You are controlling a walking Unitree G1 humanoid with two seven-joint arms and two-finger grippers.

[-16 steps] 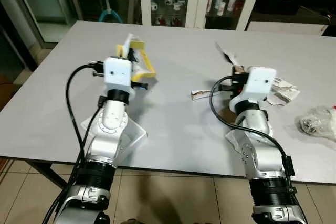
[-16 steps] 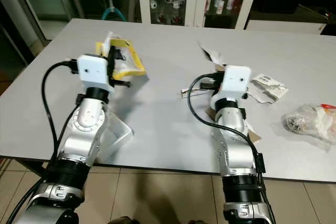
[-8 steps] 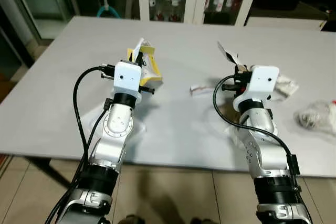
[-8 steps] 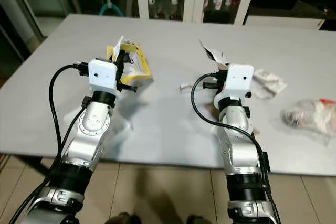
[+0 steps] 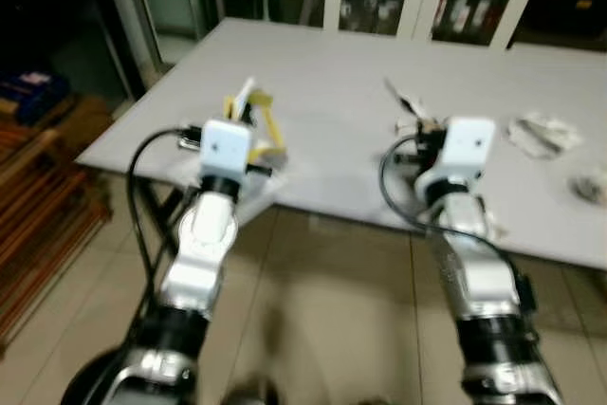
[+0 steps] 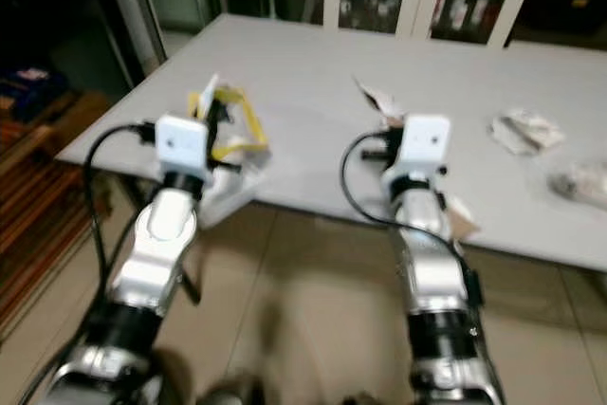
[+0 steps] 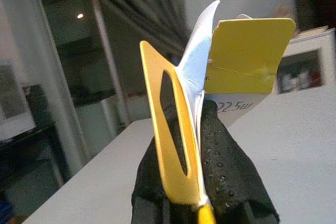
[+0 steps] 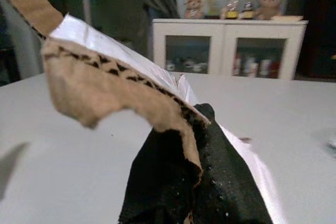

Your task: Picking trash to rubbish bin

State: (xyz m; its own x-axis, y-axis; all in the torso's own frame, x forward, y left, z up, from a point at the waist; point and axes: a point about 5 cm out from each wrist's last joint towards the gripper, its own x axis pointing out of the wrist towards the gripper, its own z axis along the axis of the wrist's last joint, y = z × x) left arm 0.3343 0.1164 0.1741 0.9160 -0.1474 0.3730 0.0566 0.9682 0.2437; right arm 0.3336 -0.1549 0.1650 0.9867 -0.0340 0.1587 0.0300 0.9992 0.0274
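Trash is gripped in both grippers, up off the grey tabletop (image 5: 332, 130). Nearest, tiled floor (image 5: 332, 310) is seen under the two silver arms, and the head views are blurred. A yellow packet (image 7: 178, 129) with a white flap is pinched between the closed jaws of the left gripper (image 7: 202, 192), above the tabletop's near left edge. A torn brown and white wrapper (image 8: 121, 93) is clamped in the shut jaws of the right gripper (image 8: 194, 182), over the near middle. Further right, crumpled paper (image 5: 541, 132) and a clear bag (image 5: 590, 184) are lying on the tabletop, well apart from both grippers. Beyond, a white glass-door cabinet (image 5: 432, 2) is seen at the back.
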